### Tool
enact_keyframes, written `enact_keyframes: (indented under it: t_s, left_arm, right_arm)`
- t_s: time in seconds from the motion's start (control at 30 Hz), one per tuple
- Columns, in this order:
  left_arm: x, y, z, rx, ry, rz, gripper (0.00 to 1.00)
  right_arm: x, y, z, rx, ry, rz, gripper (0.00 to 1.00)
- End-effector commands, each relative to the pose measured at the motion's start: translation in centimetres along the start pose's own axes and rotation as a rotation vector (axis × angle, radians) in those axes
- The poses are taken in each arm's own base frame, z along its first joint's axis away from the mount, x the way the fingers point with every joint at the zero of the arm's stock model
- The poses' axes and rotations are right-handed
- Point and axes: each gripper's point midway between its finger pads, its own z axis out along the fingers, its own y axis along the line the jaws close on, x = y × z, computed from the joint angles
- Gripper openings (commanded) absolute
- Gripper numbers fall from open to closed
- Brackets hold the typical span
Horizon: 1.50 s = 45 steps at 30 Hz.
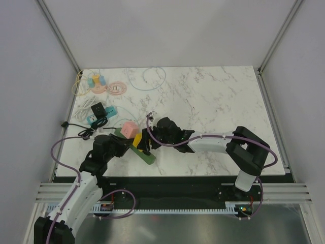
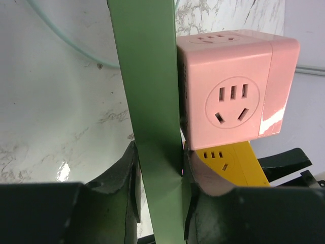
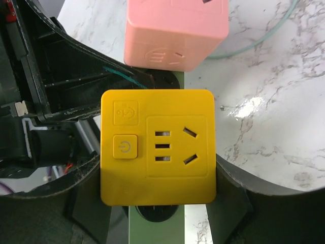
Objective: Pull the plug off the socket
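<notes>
A long green power strip (image 1: pixel 146 155) lies at the table's near left, with a pink cube adapter (image 1: pixel 129 129) and a yellow cube adapter (image 1: pixel 138 140) sitting on it. My left gripper (image 1: pixel 121 146) is shut on the green strip (image 2: pixel 150 101), one finger on each long side; the pink cube (image 2: pixel 233 91) and the yellow cube (image 2: pixel 234 162) show to its right. My right gripper (image 3: pixel 158 170) is shut on the yellow cube (image 3: pixel 157 147), fingers on its left and right sides. The pink cube (image 3: pixel 175 30) is just beyond it, and the green strip (image 3: pixel 155 229) is beneath.
A black adapter (image 1: pixel 96 108) on a blue strip (image 1: pixel 105 115), a pink round socket (image 1: pixel 117 88), a small coloured adapter (image 1: pixel 95 81) and loose cables (image 1: pixel 147 79) lie at the far left. The table's front edge (image 1: pixel 203 175) is close behind the grippers.
</notes>
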Motion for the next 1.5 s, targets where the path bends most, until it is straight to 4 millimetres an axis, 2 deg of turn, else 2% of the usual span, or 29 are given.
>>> enact_keyframes:
  t_s: [0.0, 0.03, 0.1, 0.13, 0.17, 0.33, 0.47, 0.53, 0.6, 0.67, 0.7, 0.73, 0.77, 0.83, 0.9, 0.93, 1.1, 1.13, 1.2, 1.3, 1.37, 1.47]
  left_arm:
    - [1.1, 3.2, 0.0, -0.065, 0.031, 0.138, 0.02]
    - [0.9, 3.5, 0.0, -0.068, 0.017, 0.147, 0.02]
    - [0.7, 3.9, 0.0, -0.070, 0.003, 0.166, 0.02]
    - [0.7, 4.0, 0.0, -0.072, 0.001, 0.172, 0.02]
    - [0.7, 4.1, 0.0, -0.075, 0.001, 0.173, 0.02]
    - [0.8, 4.4, -0.1, -0.079, 0.001, 0.200, 0.02]
    - [0.4, 4.2, -0.4, -0.067, -0.022, 0.218, 0.02]
    - [0.4, 4.2, -0.4, -0.067, -0.025, 0.215, 0.02]
    - [0.4, 4.2, -0.4, -0.065, -0.023, 0.204, 0.02]
    - [0.6, 4.0, -0.4, -0.056, -0.012, 0.201, 0.02]
    - [0.7, 3.8, -0.4, -0.048, -0.009, 0.204, 0.02]
    - [0.8, 3.5, -0.5, -0.032, 0.000, 0.205, 0.02]
    - [0.9, 3.3, -0.5, -0.019, 0.002, 0.205, 0.02]
    - [1.0, 2.6, -0.6, 0.025, 0.003, 0.203, 0.02]
    - [1.1, 1.7, -0.7, 0.082, -0.001, 0.196, 0.02]
    - [1.4, 1.4, -0.7, 0.101, 0.014, 0.194, 0.02]
    - [2.3, 1.0, -0.6, 0.150, 0.053, 0.186, 0.02]
    - [2.4, 0.8, -0.6, 0.162, 0.059, 0.183, 0.02]
    - [2.7, 1.1, -0.5, 0.160, 0.071, 0.172, 0.02]
    - [3.0, 0.9, -0.5, 0.179, 0.083, 0.170, 0.02]
    - [3.1, 0.8, -0.6, 0.185, 0.090, 0.174, 0.02]
    - [3.1, 0.5, -0.7, 0.194, 0.094, 0.182, 0.02]
  right_arm:
    - [-10.1, 2.1, -2.4, 0.081, -0.317, -0.181, 0.00]
    - [-11.0, 2.8, -2.4, 0.080, -0.304, -0.163, 0.00]
    - [-11.0, 2.4, -1.3, 0.077, -0.248, -0.115, 0.00]
    - [-11.2, 3.9, -1.1, -0.010, -0.204, -0.086, 0.00]
    - [-10.5, 3.9, -0.2, -0.063, -0.157, 0.017, 0.00]
    - [-13.6, 3.0, -1.6, -0.119, -0.213, 0.104, 0.00]
    - [-13.5, 2.7, -1.6, -0.197, -0.169, 0.166, 0.00]
    - [-13.0, 1.3, -1.5, -0.128, -0.160, 0.127, 0.00]
    - [-12.8, 1.3, -1.8, -0.093, -0.186, 0.070, 0.00]
    - [-11.5, 0.4, -2.2, -0.016, -0.156, -0.010, 0.00]
    - [-11.4, -0.8, -2.4, 0.059, -0.166, -0.026, 0.00]
    - [-9.8, -2.7, -2.7, 0.123, -0.136, -0.033, 0.00]
    - [-10.0, -3.3, -3.8, 0.159, -0.158, -0.038, 0.00]
    - [-8.7, -8.4, -5.6, 0.351, -0.167, -0.028, 0.00]
    - [-8.8, -11.7, -7.7, 0.456, -0.182, -0.030, 0.00]
    - [-7.2, -14.4, -9.0, 0.563, -0.144, -0.023, 0.00]
    - [-6.4, -21.3, -14.7, 0.814, -0.131, -0.051, 0.00]
    - [-5.7, -22.3, -15.5, 0.845, -0.112, -0.046, 0.00]
    - [-5.9, -24.2, -17.5, 0.915, -0.112, -0.045, 0.02]
    - [-5.9, -25.6, -19.0, 0.952, -0.108, -0.035, 0.10]
    - [-5.9, -26.0, -19.2, 0.946, -0.107, -0.027, 0.14]
    - [-5.8, -26.5, -19.2, 0.933, -0.105, -0.010, 0.28]
